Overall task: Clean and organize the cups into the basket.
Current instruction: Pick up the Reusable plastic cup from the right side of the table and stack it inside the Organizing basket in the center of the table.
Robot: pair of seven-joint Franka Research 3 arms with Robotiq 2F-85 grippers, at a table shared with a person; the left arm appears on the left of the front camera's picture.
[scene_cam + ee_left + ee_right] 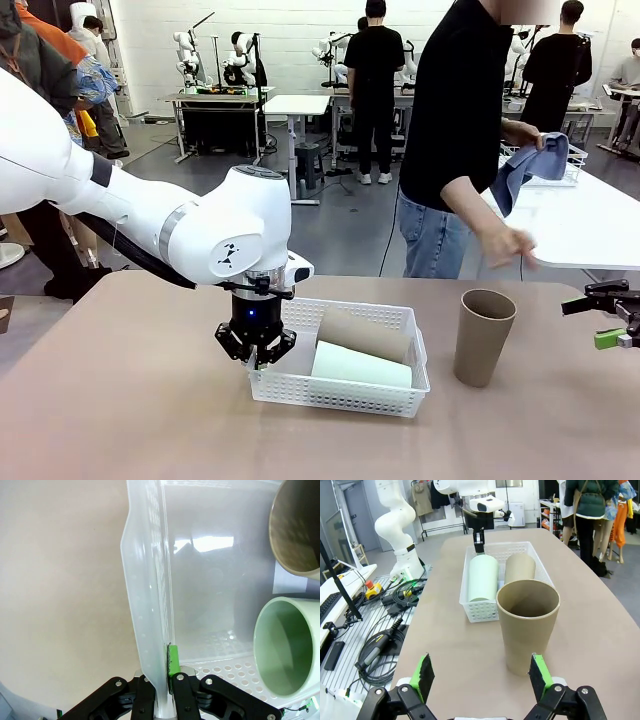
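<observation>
The left gripper [257, 360] is clamped shut on the left end wall of the basket [340, 393], one finger inside the rim and one outside; bare table [120, 400] lies open to its left and front. In the white lattice basket two cups lie on their sides, side by side: a mint green cup [360, 365] nearer the robot, a brown cup [365, 333] behind it; the basket floor next to the clamped wall is free. A third brown cup [484, 337] stands upright, mouth up, on the table just right of the basket, apart from it; the right gripper [482, 674] hovers near this cup, spread wide, holding nothing. The tabletop is matte tan; at its far side stands a person with a blue cloth [530, 170] in one hand.
</observation>
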